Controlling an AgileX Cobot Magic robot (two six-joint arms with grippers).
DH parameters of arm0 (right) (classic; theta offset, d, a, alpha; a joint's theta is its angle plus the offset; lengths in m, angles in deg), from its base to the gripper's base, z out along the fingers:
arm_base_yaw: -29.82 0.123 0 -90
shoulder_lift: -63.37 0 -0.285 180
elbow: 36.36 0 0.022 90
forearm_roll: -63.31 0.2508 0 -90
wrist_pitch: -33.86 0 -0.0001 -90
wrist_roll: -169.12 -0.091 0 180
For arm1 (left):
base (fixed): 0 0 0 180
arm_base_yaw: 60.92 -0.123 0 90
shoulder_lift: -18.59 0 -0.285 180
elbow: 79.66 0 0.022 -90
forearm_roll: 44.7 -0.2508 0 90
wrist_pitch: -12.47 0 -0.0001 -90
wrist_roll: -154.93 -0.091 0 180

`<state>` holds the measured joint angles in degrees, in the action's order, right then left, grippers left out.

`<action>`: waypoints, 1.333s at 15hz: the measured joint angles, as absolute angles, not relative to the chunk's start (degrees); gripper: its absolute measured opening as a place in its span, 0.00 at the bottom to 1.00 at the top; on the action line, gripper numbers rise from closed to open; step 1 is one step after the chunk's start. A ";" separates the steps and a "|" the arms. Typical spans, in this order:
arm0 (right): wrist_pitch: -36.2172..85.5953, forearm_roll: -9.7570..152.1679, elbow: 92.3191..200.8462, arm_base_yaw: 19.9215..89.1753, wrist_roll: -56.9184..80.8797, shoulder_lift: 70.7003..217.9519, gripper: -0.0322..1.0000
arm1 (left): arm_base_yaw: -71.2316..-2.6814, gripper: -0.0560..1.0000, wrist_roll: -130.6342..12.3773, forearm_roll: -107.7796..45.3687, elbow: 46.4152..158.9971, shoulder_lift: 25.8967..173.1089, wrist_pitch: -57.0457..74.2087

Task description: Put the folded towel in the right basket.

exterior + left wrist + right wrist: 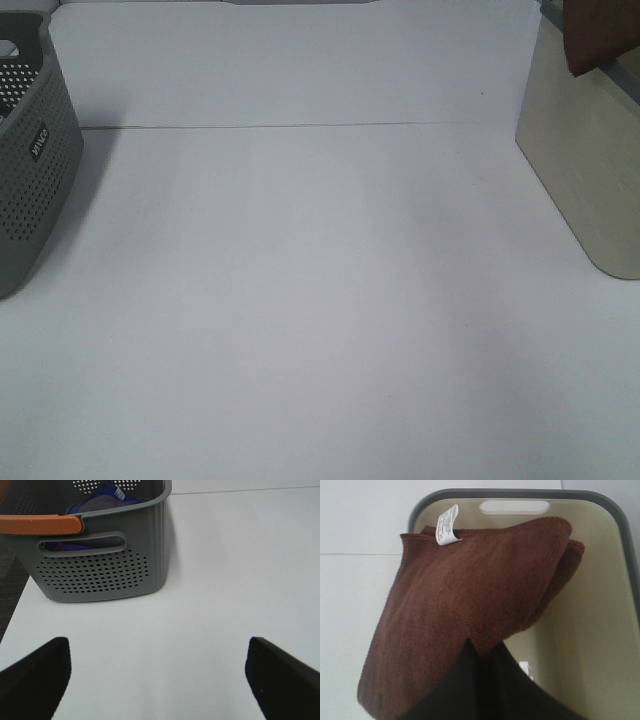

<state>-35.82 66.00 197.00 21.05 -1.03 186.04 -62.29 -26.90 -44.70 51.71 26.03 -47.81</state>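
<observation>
The folded brown towel with a white tag hangs from my right gripper, which is shut on its edge. It hangs over the open top of the beige right basket. In the high view the towel shows at the top right corner, above the beige basket; the right gripper itself is out of that frame. My left gripper is open and empty, well above the white table, near the grey basket.
A grey perforated basket stands at the table's left edge. In the left wrist view it holds blue and grey cloths and has an orange handle. A thin seam crosses the white table.
</observation>
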 joint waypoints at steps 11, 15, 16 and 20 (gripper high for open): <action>-35.93 73.68 197.00 13.95 1.04 194.00 0.24 | -62.29 0.89 -26.90 -44.70 51.71 26.03 -47.81; -35.93 73.68 197.00 13.95 1.04 193.94 0.78 | -62.29 0.89 -26.90 -44.70 51.71 26.03 -47.81; -35.93 73.68 197.00 13.95 0.86 193.94 0.83 | -62.29 0.89 -26.90 -44.70 51.71 26.03 -47.81; -35.99 74.08 197.00 14.00 -3.55 191.31 0.86 | -62.29 0.89 -26.90 -44.70 51.71 26.03 -47.81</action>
<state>-35.99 74.08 197.00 14.00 -3.55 191.31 -62.29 -26.90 -44.70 51.71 26.03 -47.81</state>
